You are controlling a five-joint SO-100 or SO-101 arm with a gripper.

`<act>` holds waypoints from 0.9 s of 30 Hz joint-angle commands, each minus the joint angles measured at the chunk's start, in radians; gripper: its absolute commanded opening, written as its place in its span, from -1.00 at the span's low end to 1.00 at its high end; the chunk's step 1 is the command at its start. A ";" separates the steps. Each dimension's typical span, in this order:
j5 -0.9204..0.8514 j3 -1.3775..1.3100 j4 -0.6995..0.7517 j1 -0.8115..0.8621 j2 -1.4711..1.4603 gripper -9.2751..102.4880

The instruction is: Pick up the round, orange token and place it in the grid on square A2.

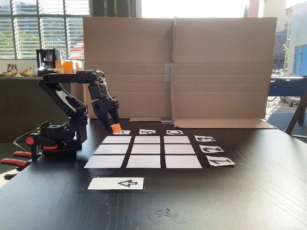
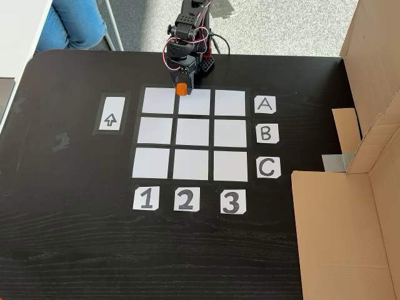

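The orange token [image 1: 115, 128] [image 2: 181, 89] hangs between the black fingers of my gripper [image 1: 114, 125] [image 2: 182, 86], which is shut on it. In a fixed view from above, the token hovers at the robot-side edge of the grid [image 2: 155, 130], over the border between the first two cells of row A. Square A2 [image 2: 194, 102] [image 1: 111, 149] is a blank white cell just beside the token and nothing lies on it. Seen from the side, the token is raised above the table near the grid's [image 1: 143, 161] far left corner.
A white arrow card [image 1: 116, 183] [image 2: 110, 120] lies beside the grid. A tall cardboard wall [image 1: 216, 67] [image 2: 350, 225] stands behind the letter cards. Red clamps [image 1: 19, 160] hold the arm's base [image 1: 57, 139]. A person's leg in jeans [image 2: 75, 22] is beyond the table.
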 commanded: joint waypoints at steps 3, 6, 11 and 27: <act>-0.003 0.067 -0.075 -0.029 0.018 -0.84; -0.003 0.094 -0.104 -0.037 0.014 -0.84; 0.003 0.169 -0.144 -0.069 0.009 -0.84; 0.002 0.288 -0.192 -0.098 0.000 -0.84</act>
